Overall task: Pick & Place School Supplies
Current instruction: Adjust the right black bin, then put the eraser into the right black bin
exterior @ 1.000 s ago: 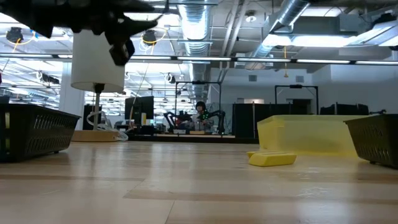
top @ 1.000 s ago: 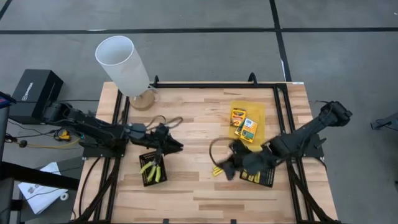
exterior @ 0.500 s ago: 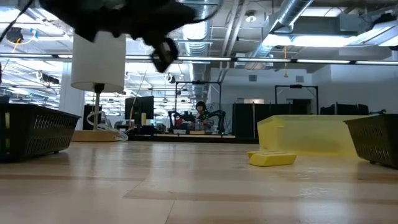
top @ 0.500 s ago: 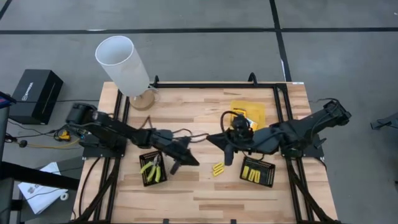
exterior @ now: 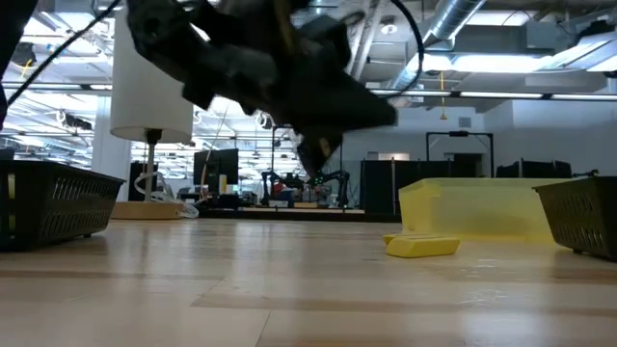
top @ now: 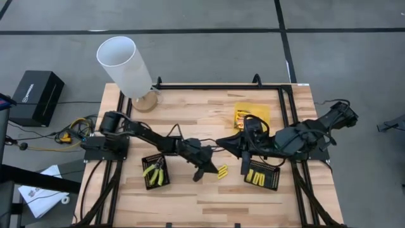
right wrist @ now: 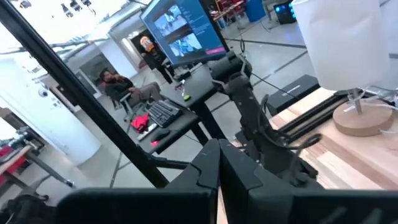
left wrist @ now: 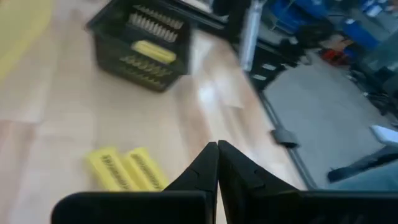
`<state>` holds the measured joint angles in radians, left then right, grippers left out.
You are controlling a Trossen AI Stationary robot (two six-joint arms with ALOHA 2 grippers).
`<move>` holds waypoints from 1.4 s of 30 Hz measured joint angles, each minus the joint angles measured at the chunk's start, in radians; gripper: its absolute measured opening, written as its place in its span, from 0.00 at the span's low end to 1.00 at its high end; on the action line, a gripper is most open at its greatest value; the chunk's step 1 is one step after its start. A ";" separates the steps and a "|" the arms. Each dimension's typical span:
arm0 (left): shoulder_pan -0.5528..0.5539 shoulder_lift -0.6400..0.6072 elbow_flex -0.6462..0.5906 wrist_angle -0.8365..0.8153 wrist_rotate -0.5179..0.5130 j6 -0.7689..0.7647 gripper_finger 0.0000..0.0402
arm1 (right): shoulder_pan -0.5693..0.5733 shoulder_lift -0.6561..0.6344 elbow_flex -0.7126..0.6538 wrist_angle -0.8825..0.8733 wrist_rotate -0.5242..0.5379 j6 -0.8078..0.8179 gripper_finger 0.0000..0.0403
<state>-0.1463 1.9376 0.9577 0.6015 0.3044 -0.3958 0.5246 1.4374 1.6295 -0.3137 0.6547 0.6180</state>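
On the worktop (top: pixel 190 196), the left gripper (top: pixel 199 174) hangs just at nine o'clock of two yellow sticks (top: pixel 222 171). It should spread its fingers and descend squarely over one stick. It's pinched shut, empty. The right gripper (top: pixel 243 170), also closed and empty, hovers beside the mesh tray (top: pixel 262 175) at three o'clock.

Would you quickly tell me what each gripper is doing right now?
Left gripper: closed, holding nothing.
Right gripper: closed, holding nothing.
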 joint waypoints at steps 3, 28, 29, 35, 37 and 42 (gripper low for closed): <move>0.024 0.036 0.028 -0.009 -0.001 0.000 0.00 | 0.007 -0.003 0.000 0.000 -0.003 0.002 0.00; 0.064 0.083 0.074 -0.179 -0.001 0.154 0.00 | 0.016 -0.003 -0.001 0.010 -0.003 0.014 0.00; 0.064 0.083 0.078 -0.179 -0.001 0.156 0.00 | 0.016 -0.003 -0.001 0.010 -0.003 0.015 0.00; 0.064 0.115 0.137 -0.182 0.033 0.156 0.00 | 0.016 -0.004 -0.001 0.016 -0.003 0.018 0.00; 0.060 0.158 0.187 -0.202 0.047 0.154 0.00 | 0.016 -0.004 -0.001 0.017 -0.004 0.020 0.00; 0.050 0.258 0.286 -0.296 0.068 0.153 0.00 | 0.022 -0.004 -0.002 0.021 -0.007 0.046 0.00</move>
<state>-0.0959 2.1954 1.2434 0.3058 0.3727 -0.2425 0.5462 1.4334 1.6279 -0.2923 0.6478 0.6638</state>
